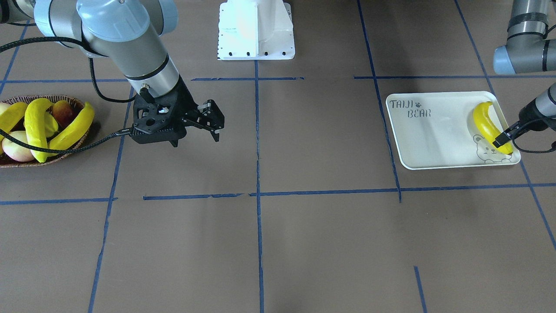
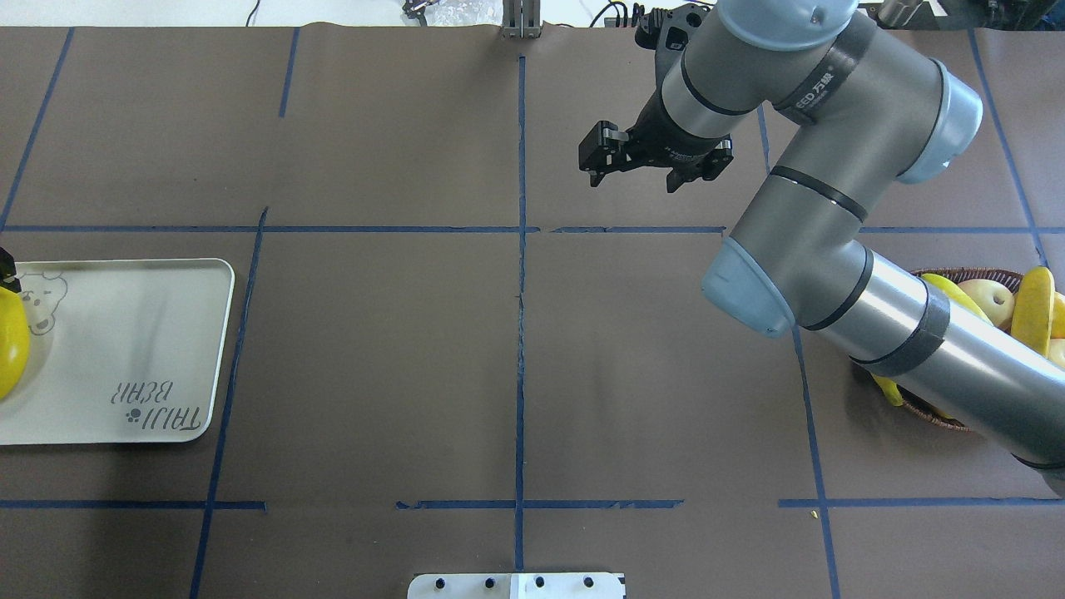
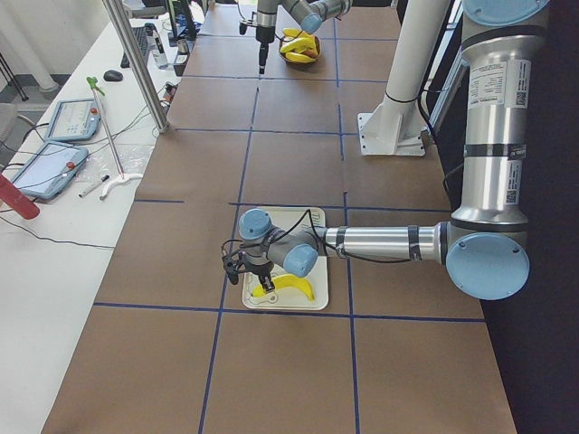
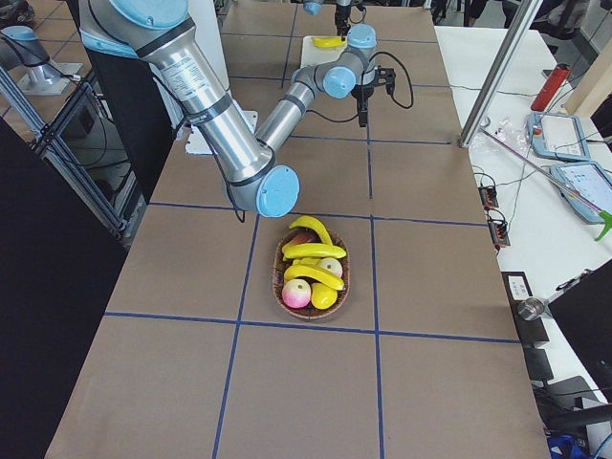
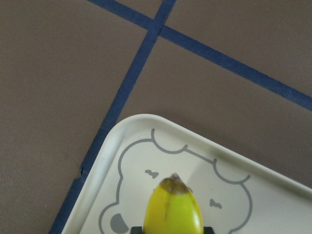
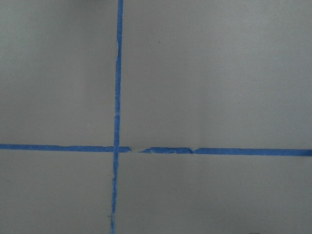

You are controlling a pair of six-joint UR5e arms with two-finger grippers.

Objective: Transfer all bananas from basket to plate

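Bananas (image 1: 37,124): three in basket (image 1: 74,101) at right end of surface (image 1: 304,143), piled over other fruit (image 1: 15,147). Fourth banana (image 1: 485,121) lying on plate (image 1: 434,139) at left end, lower end over the bear drawing (image 1: 486,153).

Left fingers (image 1: 499,140) half open, opening around that banana's end, tip poking out between them in the wrist view. Looks like the placing step, release under way.

Right fingers (image 1: 213,126) empty, hovering over mid surface, far side from the robot base. Spread wide open.

Key geometry for next pick: basket right of and nearer than right fingers, well apart. Right arm much closer to it than left. Long axes in basket roughly near-far, so probably best closed across the width, left-right.
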